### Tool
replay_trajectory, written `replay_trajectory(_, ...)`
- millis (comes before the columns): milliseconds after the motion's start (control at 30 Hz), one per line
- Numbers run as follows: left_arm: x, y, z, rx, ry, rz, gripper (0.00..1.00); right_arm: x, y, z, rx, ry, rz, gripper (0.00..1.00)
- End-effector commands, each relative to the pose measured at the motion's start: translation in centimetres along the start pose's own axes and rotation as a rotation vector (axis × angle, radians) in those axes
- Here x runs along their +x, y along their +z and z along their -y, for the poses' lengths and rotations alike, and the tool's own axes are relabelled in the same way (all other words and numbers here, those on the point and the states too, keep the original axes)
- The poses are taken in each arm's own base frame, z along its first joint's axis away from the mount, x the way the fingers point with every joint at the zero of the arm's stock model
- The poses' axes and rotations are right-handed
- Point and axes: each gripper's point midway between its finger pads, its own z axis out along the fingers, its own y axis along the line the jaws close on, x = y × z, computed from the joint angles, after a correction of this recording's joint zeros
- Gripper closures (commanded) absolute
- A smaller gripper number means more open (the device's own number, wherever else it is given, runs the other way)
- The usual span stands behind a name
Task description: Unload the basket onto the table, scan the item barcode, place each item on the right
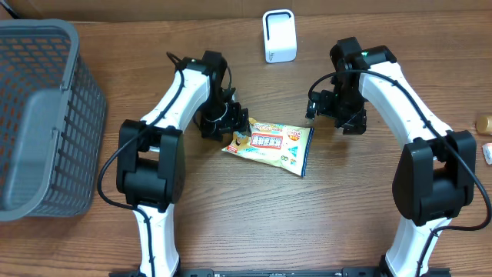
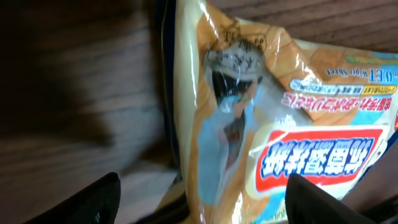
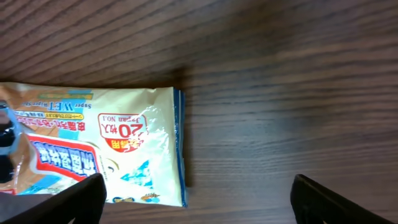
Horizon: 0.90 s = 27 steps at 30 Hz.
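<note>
While wipes pack [image 1: 273, 145] lies betw. them, L gripper [image 1: 240, 123] wide at its edge, R gripper [image 1: 314, 108] wide.

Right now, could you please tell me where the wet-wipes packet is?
In the overhead view, the wet-wipes packet lies mid-table between the left gripper and right gripper, below the white scanner.

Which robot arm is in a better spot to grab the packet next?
Probably the left. The left gripper is open right at the end of the packet, and the packet fills its wrist view. The right gripper is open too, but its view shows mostly bare table.
</note>
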Motion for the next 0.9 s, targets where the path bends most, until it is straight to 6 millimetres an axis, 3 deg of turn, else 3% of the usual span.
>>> replay_trajectory(0,0.4,1.3,0.7,0.118,0.036,-0.015,0.26,-0.2,-0.2,-0.4,-0.035,-0.003,-0.005,0.18)
replay_trajectory(133,0.4,2.4,1.2,0.180,0.045,-0.008,0.30,0.6,1.1,0.5,-0.018,0.012,-0.039,0.40)
replay_trajectory(233,0.4,2.9,1.7,0.214,0.044,-0.001,0.37,0.9,2.4,1.0,-0.015,0.027,-0.050,0.51)
replay_trajectory(500,0.3,3.3,2.3,0.225,0.033,-0.001,0.36,2.7,6.2,-1.7,-0.218,0.032,-0.117,0.62)
replay_trajectory(633,0.6,3.6,2.9,0.220,0.009,-0.011,0.33,3.8,8.1,-2.2,-0.224,0.073,-0.136,0.68)
replay_trajectory(867,0.9,4.2,4.0,0.211,0.014,-0.016,0.34,4.5,8.5,-4.8,-0.279,0.036,-0.134,0.74)
